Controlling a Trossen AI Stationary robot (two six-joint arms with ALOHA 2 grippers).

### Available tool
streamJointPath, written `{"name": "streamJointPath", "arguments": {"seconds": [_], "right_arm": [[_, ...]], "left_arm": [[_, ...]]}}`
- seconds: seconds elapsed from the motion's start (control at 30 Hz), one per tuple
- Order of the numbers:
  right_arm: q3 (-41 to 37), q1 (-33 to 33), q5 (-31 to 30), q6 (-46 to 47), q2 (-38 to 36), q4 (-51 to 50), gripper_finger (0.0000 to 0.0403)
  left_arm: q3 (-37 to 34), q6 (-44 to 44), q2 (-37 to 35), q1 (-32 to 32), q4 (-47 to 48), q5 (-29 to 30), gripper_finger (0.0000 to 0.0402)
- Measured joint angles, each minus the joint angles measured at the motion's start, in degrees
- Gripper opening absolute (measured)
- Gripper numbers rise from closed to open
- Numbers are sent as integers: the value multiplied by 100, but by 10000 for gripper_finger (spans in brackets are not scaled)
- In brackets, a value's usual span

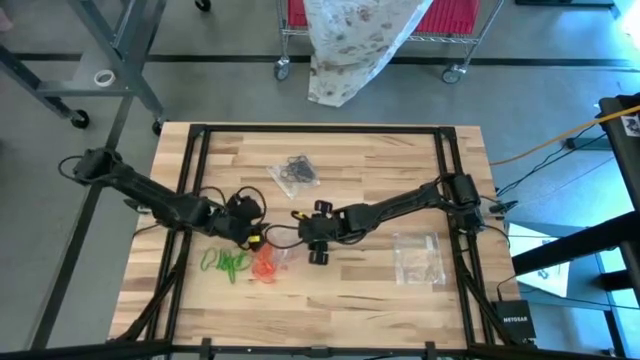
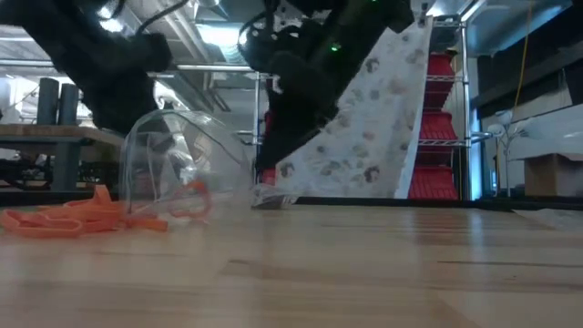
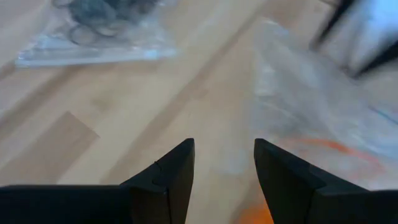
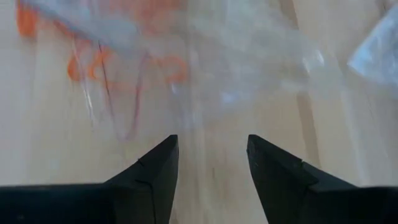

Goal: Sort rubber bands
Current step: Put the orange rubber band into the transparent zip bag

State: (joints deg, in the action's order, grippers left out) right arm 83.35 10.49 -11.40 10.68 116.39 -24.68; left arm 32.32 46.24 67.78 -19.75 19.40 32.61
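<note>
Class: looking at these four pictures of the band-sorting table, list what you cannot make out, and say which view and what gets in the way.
- Green bands: high view, too small to count; absent from other views.
- Orange bands: low view, some blurred behind a clear bag; number unclear.
- Black bands: left wrist view, blurred and cut off by the edge.
- Whether the left fingers or right fingers touch the bag: motion blur.
</note>
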Motion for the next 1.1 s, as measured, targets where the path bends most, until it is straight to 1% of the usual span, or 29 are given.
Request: {"name": "streamJointPath", "arguments": {"seconds": [0.07,0.17,0.33,0.47,0.53,0.6,0.67,0.8,0.87,0.97,1.1], "right_arm": [[0,4,19,64,-88,-303,184],[0,4,30,310,-289,-753,184],[4,63,-62,834,-386,-717,184],[13,164,-90,1316,-322,-458,184],[-18,203,-162,1524,-276,-463,184],[-73,230,-376,1659,-238,-351,184],[-161,276,-776,1759,-235,-371,184],[-454,534,-1824,1889,-239,-242,184],[-648,701,-2176,2048,-255,-127,184],[-912,908,-2345,2109,-277,336,184],[-1352,1057,-2446,2168,-281,1270,184]], "left_arm": [[109,230,-137,-233,283,-127,159],[215,534,-381,-772,355,-205,159],[281,1002,-503,-1741,335,-255,159],[281,1148,-301,-2212,337,-258,159],[281,1165,-154,-2317,295,-256,159],[281,1117,-11,-2341,102,-261,159],[281,1032,119,-2347,-7,-268,159],[281,789,334,-2350,-145,-332,159],[281,671,428,-2340,-332,-394,159],[284,399,673,-2307,-695,-680,159],[288,237,1204,-2270,-1154,-1012,159]]}}
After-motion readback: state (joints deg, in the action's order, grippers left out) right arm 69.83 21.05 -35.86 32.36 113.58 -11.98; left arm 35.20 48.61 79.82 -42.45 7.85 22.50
